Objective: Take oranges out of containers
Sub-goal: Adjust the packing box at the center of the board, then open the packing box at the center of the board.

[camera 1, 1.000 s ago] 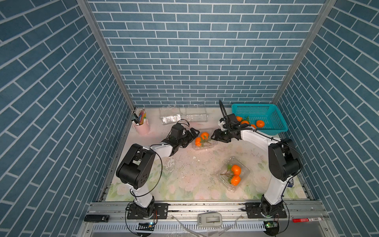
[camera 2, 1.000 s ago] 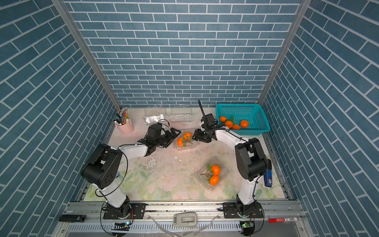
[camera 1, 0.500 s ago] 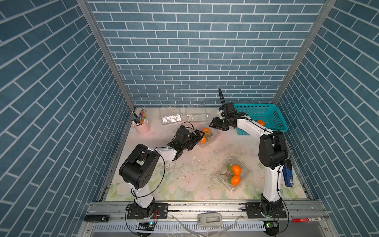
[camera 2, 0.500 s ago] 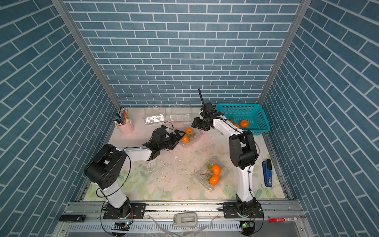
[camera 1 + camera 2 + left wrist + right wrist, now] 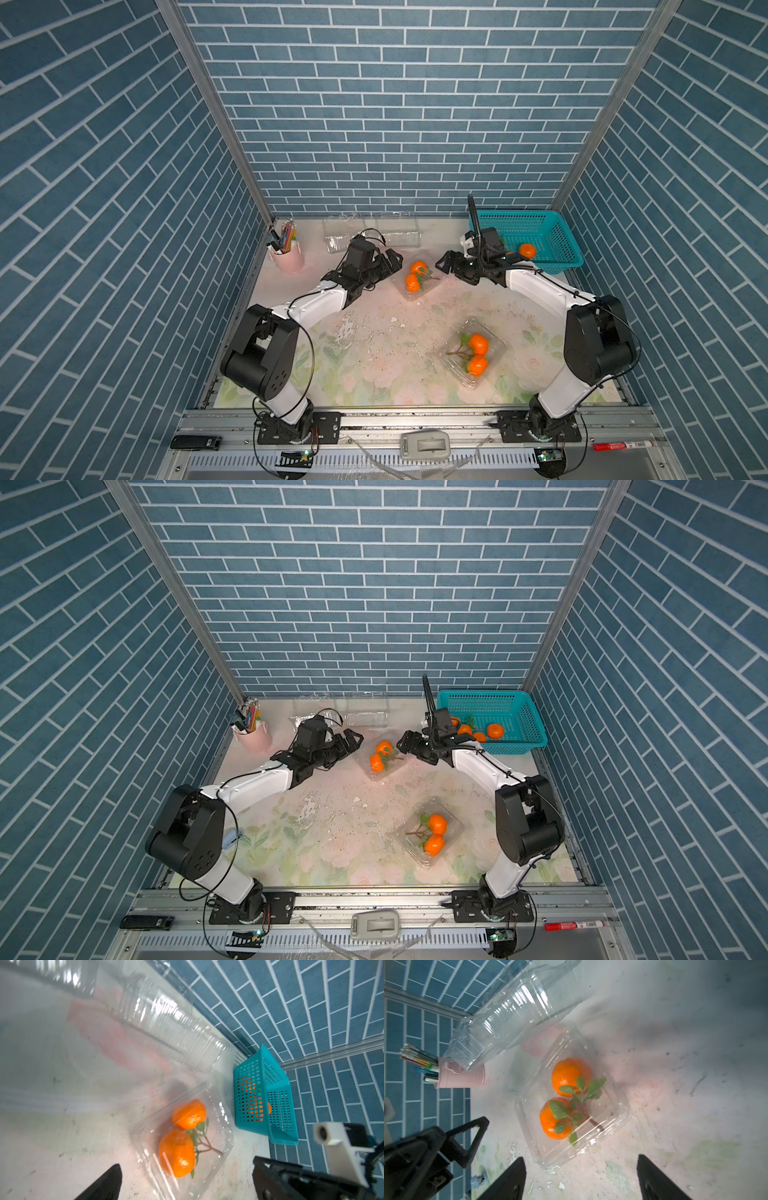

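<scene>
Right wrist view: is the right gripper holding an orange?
No: the fingers of the right gripper are spread and grip nothing; both oranges lie in the clear container ahead.

Robot laboratory test cell. Enclosure: wall panels (image 5: 395, 104) printed with blue brick, joined by bare metal corner posts (image 5: 217, 108), closed round a table under a flower-print mat (image 5: 374, 374). Fittings and props: a left arm (image 5: 316, 303) and a right arm (image 5: 536, 291), white and black, bolted to a metal rail (image 5: 415, 419) at the front edge, a small lit circuit board (image 5: 300, 456) below it, a pink pen cup (image 5: 287, 259) and a teal plastic basket (image 5: 552, 264) set out at the back.
</scene>
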Action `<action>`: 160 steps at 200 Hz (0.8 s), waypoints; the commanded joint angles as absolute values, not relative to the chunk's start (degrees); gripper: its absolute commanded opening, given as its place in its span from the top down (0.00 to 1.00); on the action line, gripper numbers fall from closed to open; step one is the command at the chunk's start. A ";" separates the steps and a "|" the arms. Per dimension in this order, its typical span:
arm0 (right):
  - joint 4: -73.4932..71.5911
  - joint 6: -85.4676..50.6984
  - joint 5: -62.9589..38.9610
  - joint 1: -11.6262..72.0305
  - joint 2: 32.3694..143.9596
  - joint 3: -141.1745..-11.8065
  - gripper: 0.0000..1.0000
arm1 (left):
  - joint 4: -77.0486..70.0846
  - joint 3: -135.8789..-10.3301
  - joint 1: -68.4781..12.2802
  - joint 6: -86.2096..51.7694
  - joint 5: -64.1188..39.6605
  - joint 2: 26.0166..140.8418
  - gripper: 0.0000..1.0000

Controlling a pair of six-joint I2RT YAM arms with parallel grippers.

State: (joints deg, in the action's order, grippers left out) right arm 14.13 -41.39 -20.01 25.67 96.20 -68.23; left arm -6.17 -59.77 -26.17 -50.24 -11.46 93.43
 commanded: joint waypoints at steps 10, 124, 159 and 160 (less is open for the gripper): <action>-3.66 -55.71 -25.68 29.10 97.57 -61.82 0.16 | 0.80 -68.30 -25.93 -41.74 -13.40 100.91 0.01; -21.36 -68.22 -28.87 31.73 103.05 -56.75 0.16 | -4.55 -71.83 -25.88 -44.11 -19.29 108.72 0.01; -18.90 -67.15 -28.54 31.65 101.55 -56.36 0.17 | -5.29 -71.03 -25.80 -44.84 -19.12 108.10 0.01; -18.77 -67.11 -28.51 31.64 101.49 -56.35 0.17 | -5.33 -71.02 -25.78 -44.79 -19.10 108.06 0.01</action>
State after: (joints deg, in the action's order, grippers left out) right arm -18.55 -66.24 -27.92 31.48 102.87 -57.12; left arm -4.29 -71.53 -25.78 -44.29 -18.11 108.60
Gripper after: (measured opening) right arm 0.834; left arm 0.994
